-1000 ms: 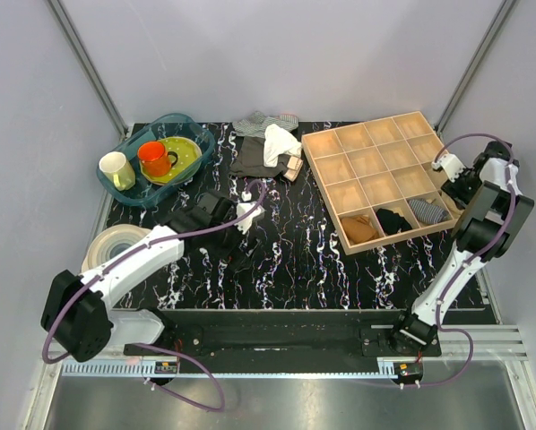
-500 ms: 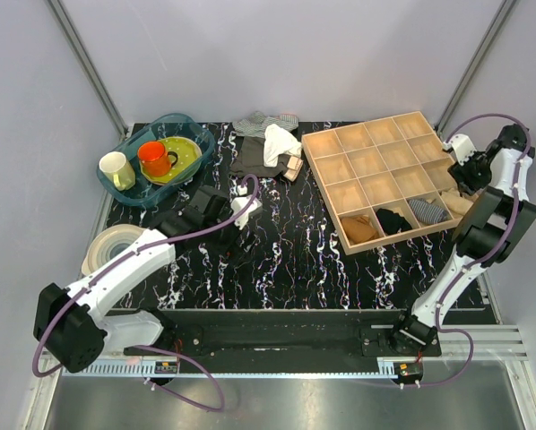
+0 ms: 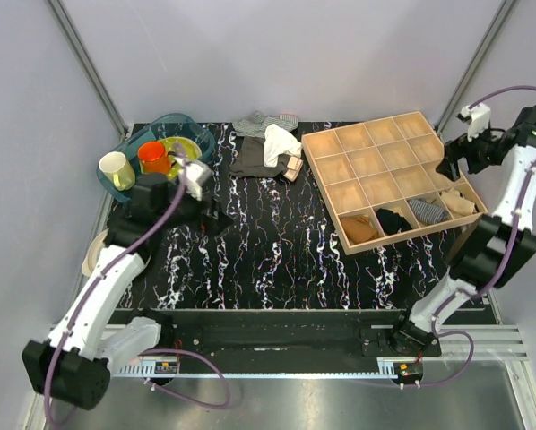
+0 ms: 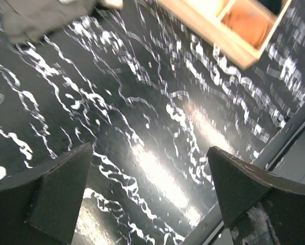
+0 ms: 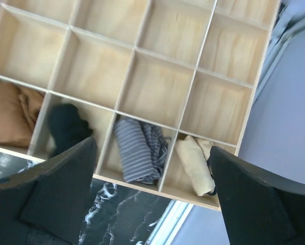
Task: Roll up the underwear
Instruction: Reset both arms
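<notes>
From above, shows the underwear rolled in the wooden tray, in the corner compartment by the right edge of the table. From left wrist, shows left jaws wide, holding nothing. From right wrist, shows right jaws wide over the tray.

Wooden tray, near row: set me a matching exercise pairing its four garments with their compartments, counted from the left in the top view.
Things:
1. underwear
2. striped roll
3. black roll
4. orange-brown bundle

Places in the near row of the tray:
A. leftmost
B. rightmost
C. second from left
D. third from left

Pairs: 1-B, 2-D, 3-C, 4-A
</notes>
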